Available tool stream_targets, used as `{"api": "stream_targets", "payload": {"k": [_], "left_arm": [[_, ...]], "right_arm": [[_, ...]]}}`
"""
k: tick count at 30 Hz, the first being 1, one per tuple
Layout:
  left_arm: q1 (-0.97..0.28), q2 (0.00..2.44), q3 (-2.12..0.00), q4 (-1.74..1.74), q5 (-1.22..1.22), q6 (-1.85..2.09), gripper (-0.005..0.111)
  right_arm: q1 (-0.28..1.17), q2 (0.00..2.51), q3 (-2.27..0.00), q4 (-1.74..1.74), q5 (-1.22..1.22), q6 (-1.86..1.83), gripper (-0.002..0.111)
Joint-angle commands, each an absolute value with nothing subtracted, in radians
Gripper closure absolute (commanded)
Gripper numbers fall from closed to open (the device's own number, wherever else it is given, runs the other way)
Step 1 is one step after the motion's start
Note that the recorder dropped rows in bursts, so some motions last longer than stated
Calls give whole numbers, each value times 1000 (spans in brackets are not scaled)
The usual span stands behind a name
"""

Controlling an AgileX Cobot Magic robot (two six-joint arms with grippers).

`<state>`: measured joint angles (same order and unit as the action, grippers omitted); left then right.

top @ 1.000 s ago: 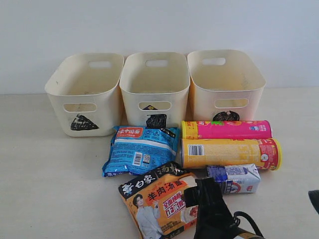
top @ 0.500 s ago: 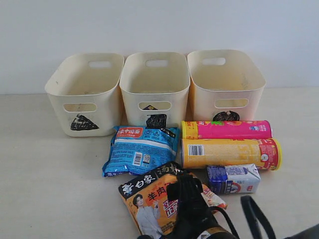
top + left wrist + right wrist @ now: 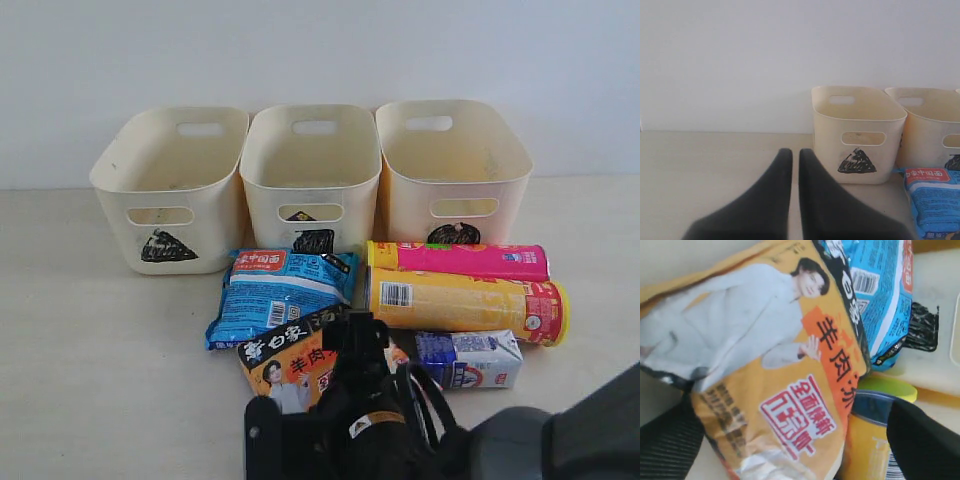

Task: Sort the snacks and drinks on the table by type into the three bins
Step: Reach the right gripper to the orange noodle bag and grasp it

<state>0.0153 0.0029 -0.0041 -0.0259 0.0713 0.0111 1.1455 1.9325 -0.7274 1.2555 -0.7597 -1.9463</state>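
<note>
My right gripper (image 3: 362,345) (image 3: 795,440) is open, its fingers (image 3: 665,445) astride the orange-black noodle packet (image 3: 285,362) (image 3: 765,365) on the table (image 3: 100,350). Behind it lies the blue noodle packet (image 3: 280,295) (image 3: 880,295). To the right lie the pink tube (image 3: 455,260), the yellow tube (image 3: 465,305) (image 3: 865,450) and a blue-and-white carton (image 3: 470,358). The triangle bin (image 3: 200,240) (image 3: 827,140), square bin (image 3: 265,215) and circle bin (image 3: 410,215) stand in a row at the back. My left gripper (image 3: 796,155) is shut and holds nothing, short of the triangle bin.
The right arm's dark body (image 3: 400,440) covers the front middle of the table and part of the orange-black packet. A pale wall (image 3: 320,50) rises right behind the bins. Bare table stretches on the left (image 3: 700,160).
My right gripper has come forward from the front edge and leftward over the orange-black packet. The packet and the two tubes have shifted slightly.
</note>
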Motion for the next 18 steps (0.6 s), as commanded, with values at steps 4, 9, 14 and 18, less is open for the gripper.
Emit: {"api": "stream_targets", "payload": {"k": [4,9,14,18], "left_arm": [[19,0,0,-38,60,9,102],[19,0,0,-38,60,9,102],[19,0,0,-38,60,9,102],[19,0,0,-38,60,9,102]], "right_arm": [[1056,1944,-734,1260,-648,-1893,48],[1056,1944,-734,1193,-644,-1890,61],[1056,1942,-736,1194,-644,-1890,86],[1056,1925,-736,1206,-625,-1887,108]]}}
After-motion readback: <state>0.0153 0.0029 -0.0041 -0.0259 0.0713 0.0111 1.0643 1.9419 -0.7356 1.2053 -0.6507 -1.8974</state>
